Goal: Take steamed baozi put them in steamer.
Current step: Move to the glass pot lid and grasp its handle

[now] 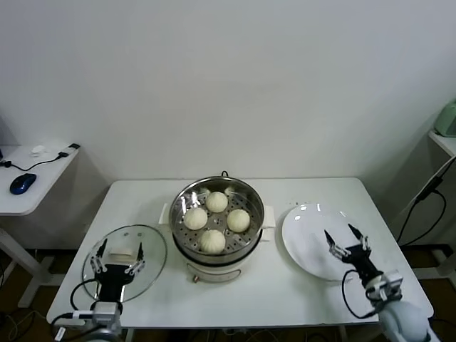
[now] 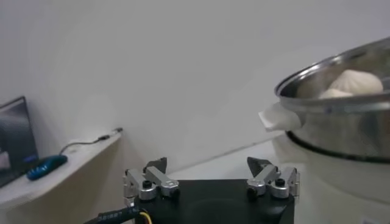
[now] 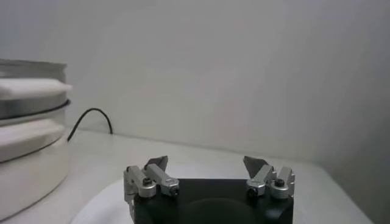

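Note:
Several pale cream baozi point(image 1: 216, 201) lie on the perforated floor of the shiny steel steamer point(image 1: 249, 197) at the table's middle. The steamer sits in its white base. In the left wrist view the steamer's rim point(image 2: 329, 106) shows with baozi point(image 2: 354, 81) inside. My left gripper point(image 1: 118, 254) is open and empty, raised at the front left over the glass lid point(image 1: 149, 265). My right gripper point(image 1: 347, 241) is open and empty over the front part of the white plate point(image 1: 306, 235). The plate holds nothing.
The glass lid with a white handle point(image 1: 121, 252) lies front left on the white table point(image 1: 285, 292). A side desk point(image 1: 32, 196) with a blue mouse point(image 1: 22, 182) stands at the left. A black cable hangs at the right table edge.

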Controlling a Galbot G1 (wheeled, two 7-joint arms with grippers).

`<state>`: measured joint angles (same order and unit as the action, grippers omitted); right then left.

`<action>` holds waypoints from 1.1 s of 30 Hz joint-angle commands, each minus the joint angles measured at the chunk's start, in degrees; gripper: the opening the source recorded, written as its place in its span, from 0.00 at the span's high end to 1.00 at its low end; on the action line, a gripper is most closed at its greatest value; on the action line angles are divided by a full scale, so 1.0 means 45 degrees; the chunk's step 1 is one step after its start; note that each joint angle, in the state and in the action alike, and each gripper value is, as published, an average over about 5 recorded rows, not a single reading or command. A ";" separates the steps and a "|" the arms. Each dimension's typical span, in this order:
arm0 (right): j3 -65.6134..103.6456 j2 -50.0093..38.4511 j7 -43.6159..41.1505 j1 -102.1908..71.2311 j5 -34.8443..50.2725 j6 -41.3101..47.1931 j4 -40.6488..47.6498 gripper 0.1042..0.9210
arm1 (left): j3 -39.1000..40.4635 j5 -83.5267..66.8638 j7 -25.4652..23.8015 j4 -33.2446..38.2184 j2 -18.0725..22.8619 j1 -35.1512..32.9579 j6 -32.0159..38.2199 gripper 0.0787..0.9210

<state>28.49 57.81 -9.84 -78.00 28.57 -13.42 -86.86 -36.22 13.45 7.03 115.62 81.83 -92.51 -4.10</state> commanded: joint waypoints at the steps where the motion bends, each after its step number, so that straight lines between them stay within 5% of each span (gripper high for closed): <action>1: 0.0918 0.1853 0.0544 -0.1924 -0.0437 -0.1046 -0.0792 0.12 | 0.0015 0.1613 0.0566 -0.0443 0.0013 -0.0021 0.0891 0.12; 8: 0.0738 0.1984 0.1262 -0.2289 -0.0826 -0.0016 -0.1857 0.12 | -0.0220 0.6326 0.2534 -0.1694 -0.0676 0.0000 0.1748 0.12; 15: 0.0716 0.1897 0.1416 -0.2375 -0.0811 0.0391 -0.2432 0.12 | -0.0277 1.3265 0.5220 -0.5177 -0.1881 0.0431 0.2964 0.12; 23: 0.0701 0.1913 0.1452 -0.2312 -0.0921 0.0355 -0.2426 0.12 | -0.0442 1.3834 0.5333 -0.7381 -0.2413 0.1070 0.3240 0.12; 33: 0.0684 0.1904 0.1318 -0.2455 -0.1115 0.0232 -0.2386 0.12 | -0.0382 1.3887 0.5513 -0.8036 -0.2454 0.1825 0.3122 0.12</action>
<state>31.41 65.97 -3.91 -88.47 24.17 -12.39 -97.02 -37.83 70.80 29.54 83.83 71.53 -85.64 8.91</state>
